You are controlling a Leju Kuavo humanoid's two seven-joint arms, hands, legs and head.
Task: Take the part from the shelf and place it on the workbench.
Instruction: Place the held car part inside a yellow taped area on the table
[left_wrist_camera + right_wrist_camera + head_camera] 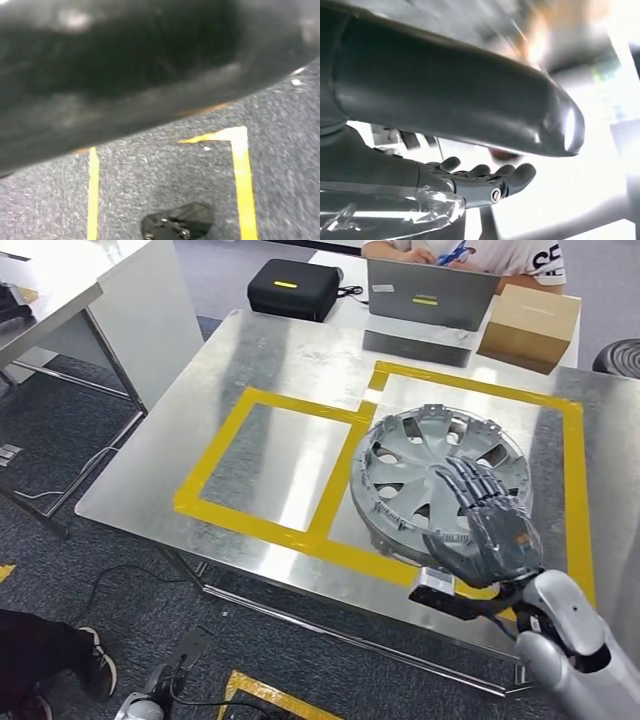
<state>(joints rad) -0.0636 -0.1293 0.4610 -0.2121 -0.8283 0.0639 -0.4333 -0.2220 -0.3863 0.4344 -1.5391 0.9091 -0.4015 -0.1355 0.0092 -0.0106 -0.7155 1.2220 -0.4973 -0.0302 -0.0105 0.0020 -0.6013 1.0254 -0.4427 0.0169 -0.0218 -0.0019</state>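
The part is a grey wheel cover [423, 475] lying face down inside the right-hand yellow tape rectangle on the metal workbench [279, 360]. Its near edge reaches over the tape. My right hand [483, 515] lies on the cover's near right side, fingers stretched flat across the spokes. In the right wrist view the thick thumb [452, 95] runs above the straight fingers [486, 180], with blurred bright metal between them. My left hand [147, 702] hangs low beside the bench; its fingers are not clear.
A second, smaller tape rectangle [264, 465] lies left of the cover. At the bench's far side are a black case [293, 288], a laptop [430, 295] and a cardboard box [530, 325], with a person seated behind. A person's shoe [96, 660] is on the carpet at lower left.
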